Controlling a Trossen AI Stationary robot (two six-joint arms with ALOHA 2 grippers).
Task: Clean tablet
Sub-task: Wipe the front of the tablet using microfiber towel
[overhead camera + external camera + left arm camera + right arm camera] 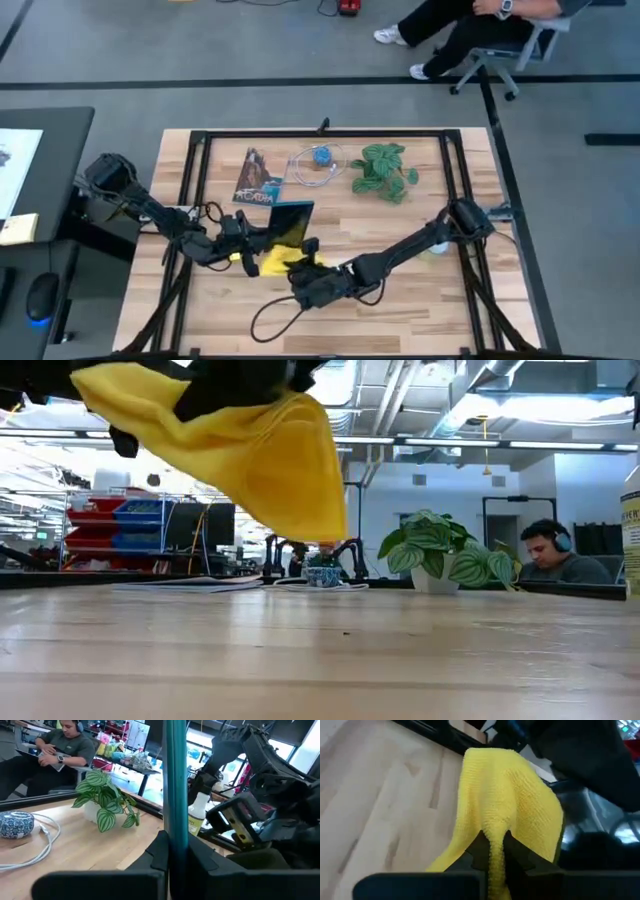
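Both arms are dark, jointed links of black housing with rounded joint casings. A black cable trails from the right gripper. The left gripper has flat black fingers with squared edges.

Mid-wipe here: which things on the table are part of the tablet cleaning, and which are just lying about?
In the job:
- tablet, gripped edge-on by the left end effector
- yellow cloth, pinched by the right end effector

Lying about:
- ACADIA booklet
- white cable with small blue bowl
- potted plant
- spray bottle
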